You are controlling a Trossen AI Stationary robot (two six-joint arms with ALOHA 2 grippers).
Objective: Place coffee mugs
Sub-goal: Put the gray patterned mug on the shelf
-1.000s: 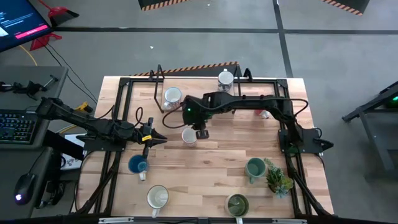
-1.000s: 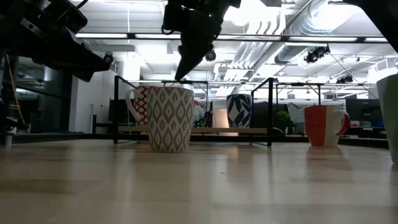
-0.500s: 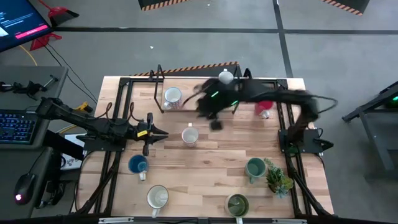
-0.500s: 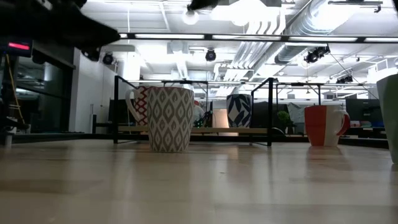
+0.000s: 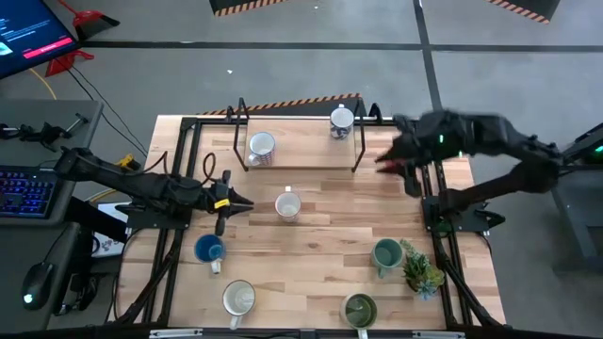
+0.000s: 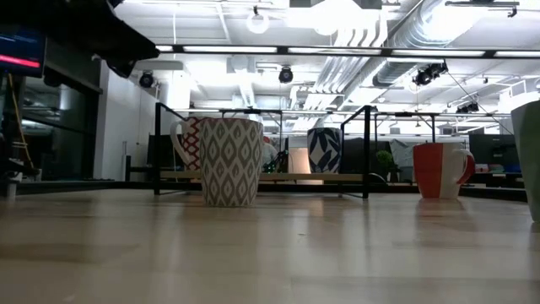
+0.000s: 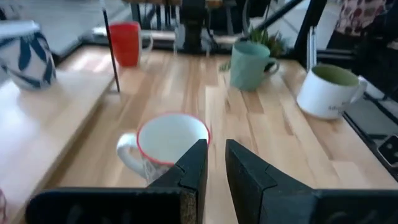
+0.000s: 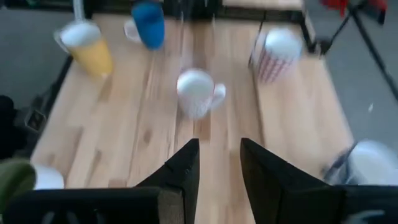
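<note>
While the tabletop (image 5: 320,240) carries scattered coffee mugs, the rack (image 5: 301,155) holds two, each showing nothing inside; the patterned mug (image 5: 287,205) stands upright straight ahead of the left gripper (image 5: 247,206), the nearer one, its jaws narrowly apart, holding nothing; right gripper (image 5: 400,174), jaws apart, hangs near the red mug (image 7: 126,42)

Eight mugs, all upright. Patterned white mug (image 5: 287,205) mid-table, just ahead of the left gripper (image 5: 243,206) and its nearly closed jaws, not gripped. Blue mug (image 5: 208,250) beside and behind those jaws. Cream mug (image 5: 238,298) further off. Red-patterned mug (image 5: 261,147) and blue-leaf mug (image 5: 341,121) on the back shelf. Teal mug (image 5: 385,254), olive mug (image 5: 359,309) on the right side. Red mug (image 7: 126,43) under the right gripper (image 5: 396,172), apart from its parted jaws.
</note>
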